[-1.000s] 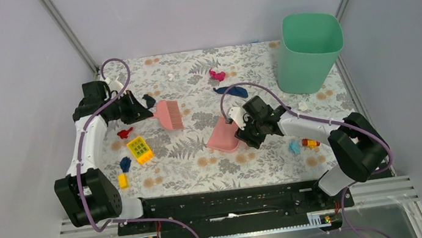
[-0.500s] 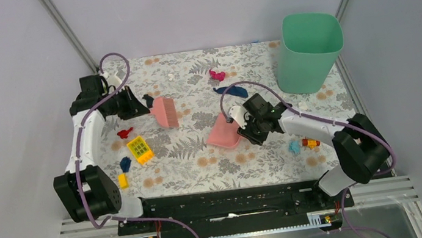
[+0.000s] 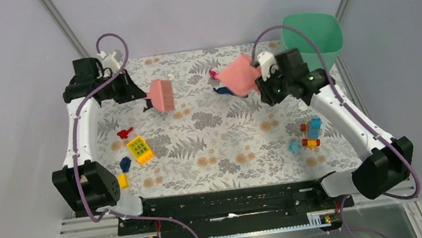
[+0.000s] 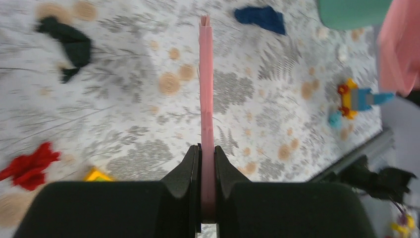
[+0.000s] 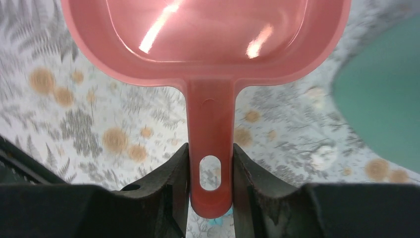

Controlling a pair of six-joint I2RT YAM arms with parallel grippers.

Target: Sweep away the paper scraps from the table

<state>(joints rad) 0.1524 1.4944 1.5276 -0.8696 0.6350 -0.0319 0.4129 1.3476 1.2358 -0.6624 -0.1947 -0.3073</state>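
**Scraps [image 3: 293, 147] lie scattered over the worktop [image 3: 225, 148]**

The left gripper [image 3: 142, 95] is pinched tight on the flat handle of a pink brush [image 3: 162, 95]. The brush juts straight out ahead of it, its long axis carrying on from the fingers. Almost under the brush, just ahead of that gripper, lies a dark scrap [image 4: 67, 44], longish and bent. Behind the gripper, back toward the arm's base, sits a red scrap [image 3: 125, 132] with its long axis running roughly across the worktop. Farther back stands a yellow brick [image 3: 140, 149]. Past it lies a blue scrap [image 3: 125, 164], just beside a smaller brick [image 3: 122, 180].

The right gripper [image 3: 259, 76] is clamped on the handle of a pink dustpan [image 5: 208, 39]. The dustpan is held up off the worktop and tilted. Its handle runs straight back between the fingers, and its mouth points away from the gripper, toward the brush. A green bin [image 3: 313, 28] stands close on this gripper's right.

Ahead of the right gripper, the raised dustpan partly hides two scraps. One is a magenta scrap [image 3: 213, 74] at the pan's far corner. The other is a dark blue scrap [image 3: 224, 91] under its near edge, longer than it is wide and lying roughly across the worktop. Well behind this gripper, toward its base, a cyan scrap [image 4: 335, 119] lies just beside a toy vehicle [image 3: 311, 132].
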